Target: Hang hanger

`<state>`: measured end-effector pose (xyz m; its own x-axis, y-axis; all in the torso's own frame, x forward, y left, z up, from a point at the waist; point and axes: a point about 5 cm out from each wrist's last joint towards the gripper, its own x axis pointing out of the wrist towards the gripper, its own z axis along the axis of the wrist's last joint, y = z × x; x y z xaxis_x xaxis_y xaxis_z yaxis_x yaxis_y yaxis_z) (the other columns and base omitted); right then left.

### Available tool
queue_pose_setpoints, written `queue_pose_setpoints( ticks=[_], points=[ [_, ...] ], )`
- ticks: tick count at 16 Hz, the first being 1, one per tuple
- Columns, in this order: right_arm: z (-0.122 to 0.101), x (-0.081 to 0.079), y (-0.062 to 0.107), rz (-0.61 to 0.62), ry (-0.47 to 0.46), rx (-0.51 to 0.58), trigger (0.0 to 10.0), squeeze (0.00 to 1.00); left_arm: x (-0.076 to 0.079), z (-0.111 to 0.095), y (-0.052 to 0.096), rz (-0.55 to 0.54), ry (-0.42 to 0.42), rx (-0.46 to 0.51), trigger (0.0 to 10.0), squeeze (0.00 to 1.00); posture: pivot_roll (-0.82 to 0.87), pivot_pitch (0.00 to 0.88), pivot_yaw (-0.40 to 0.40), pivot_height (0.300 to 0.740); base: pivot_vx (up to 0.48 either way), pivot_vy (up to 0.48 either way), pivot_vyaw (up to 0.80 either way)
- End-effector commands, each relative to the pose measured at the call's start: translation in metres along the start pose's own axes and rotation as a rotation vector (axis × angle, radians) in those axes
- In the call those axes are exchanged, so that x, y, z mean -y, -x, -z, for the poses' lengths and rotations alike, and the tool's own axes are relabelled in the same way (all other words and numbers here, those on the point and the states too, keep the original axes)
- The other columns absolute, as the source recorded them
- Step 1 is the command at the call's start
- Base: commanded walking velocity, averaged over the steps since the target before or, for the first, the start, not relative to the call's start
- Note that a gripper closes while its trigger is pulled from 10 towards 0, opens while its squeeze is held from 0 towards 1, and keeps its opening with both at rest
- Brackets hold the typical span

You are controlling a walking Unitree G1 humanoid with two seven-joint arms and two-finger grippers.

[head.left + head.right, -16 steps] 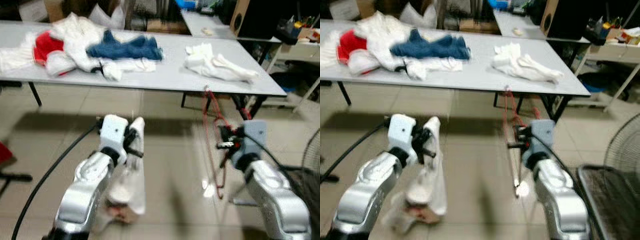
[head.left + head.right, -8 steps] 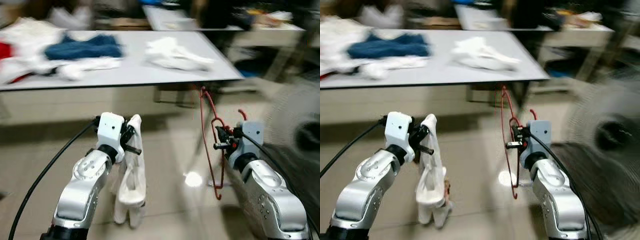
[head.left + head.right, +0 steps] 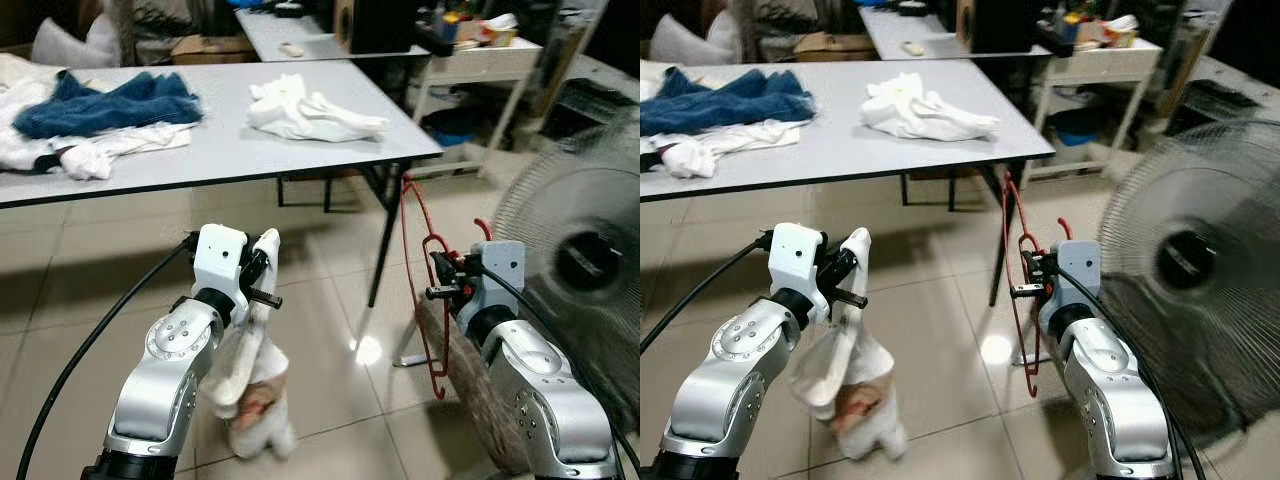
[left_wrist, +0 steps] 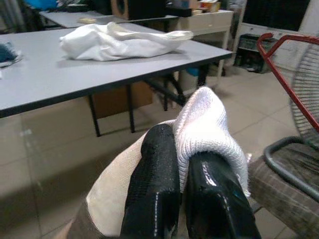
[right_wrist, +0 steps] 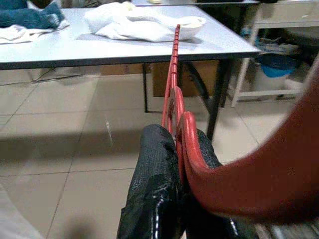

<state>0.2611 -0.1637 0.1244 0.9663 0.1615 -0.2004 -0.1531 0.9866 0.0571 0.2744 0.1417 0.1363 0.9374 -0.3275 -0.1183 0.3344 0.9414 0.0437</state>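
right gripper [image 3: 432, 284] clamped on red hanger [image 3: 418, 262], near the grey table [image 3: 230, 150] corner leg; left gripper [image 3: 262, 285] pinching white garment [image 3: 250, 370] (hangs limp) before that table

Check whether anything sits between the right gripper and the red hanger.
Nothing does: the right gripper is already shut on the red hanger. The left gripper holds a white garment. No rail is visible.
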Motion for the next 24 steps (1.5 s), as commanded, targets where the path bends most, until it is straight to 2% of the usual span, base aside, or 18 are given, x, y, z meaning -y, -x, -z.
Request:
queue_pose_setpoints(
  ticks=[1, 14, 17, 24],
  points=[
    [-0.0046, -0.0003, -0.0023, 0.003, 0.016, 0.019, 10.0, 0.00, -0.0009, -0.0069, -0.0037, 0.004, -0.004, 0.022, 10.0, 0.00, -0.12, 0.000, -0.029, 0.740, 0.349, 0.000, 0.00],
    [-0.0046, -0.0025, -0.0034, -0.006, 0.021, 0.022, 10.0, 0.00, -0.0001, -0.0076, -0.0060, 0.014, 0.000, 0.025, 10.0, 0.00, -0.12, 0.000, -0.025, 0.740, 0.348, 0.000, 0.00],
    [-0.0043, -0.0033, -0.0033, -0.009, 0.019, 0.022, 10.0, 0.00, -0.0007, -0.0074, -0.0055, 0.015, 0.000, 0.024, 10.0, 0.00, -0.12, 0.000, -0.026, 0.740, 0.351, 0.000, -0.61],
    [-0.0043, -0.0042, -0.0039, -0.017, 0.019, 0.027, 10.0, 0.00, 0.0002, -0.0072, -0.0046, 0.022, -0.003, 0.024, 10.0, 0.00, -0.11, 0.000, -0.031, 0.740, 0.351, 0.000, 0.00]
  ],
)
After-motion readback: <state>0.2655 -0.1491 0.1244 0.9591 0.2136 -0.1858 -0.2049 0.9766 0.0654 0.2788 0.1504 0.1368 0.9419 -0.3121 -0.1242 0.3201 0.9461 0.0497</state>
